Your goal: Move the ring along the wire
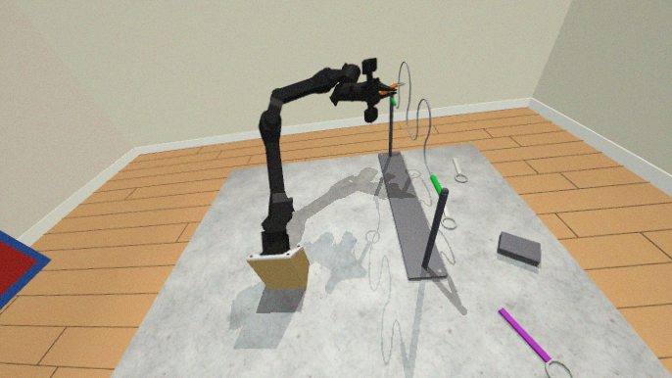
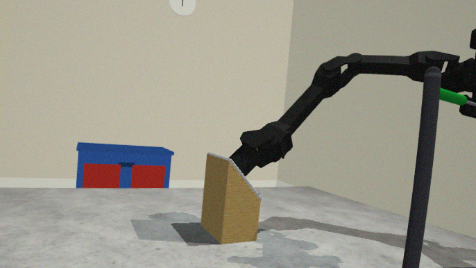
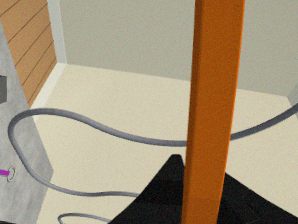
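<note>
My gripper [image 1: 392, 91] [image 3: 184, 164] is shut on the orange handle [image 1: 383, 93] [image 3: 212, 90], near the far post [image 1: 391, 129]. The ring [image 1: 401, 84] is at the handle's far end, at the first rising stretch of the grey wire [image 1: 404, 63] [image 3: 150, 141], above the far green part [image 1: 393, 102]. It looks small there, and whether it touches the wire cannot be told; the wrist view does not show the ring. The other green part [image 1: 435, 183] [image 2: 452, 96] is beside the near post [image 1: 435, 230] [image 2: 423, 166]. The exterior view cuts off the gripper.
The wire has tall bends between the posts, above the dark base plate [image 1: 404, 215]. A grey block [image 1: 519, 248], a purple-handled ring [image 1: 524, 335] and two pale-handled rings [image 1: 456, 166] [image 1: 446, 212] lie on the table. The arm stands on a wooden block [image 1: 286, 271] [image 2: 239, 208].
</note>
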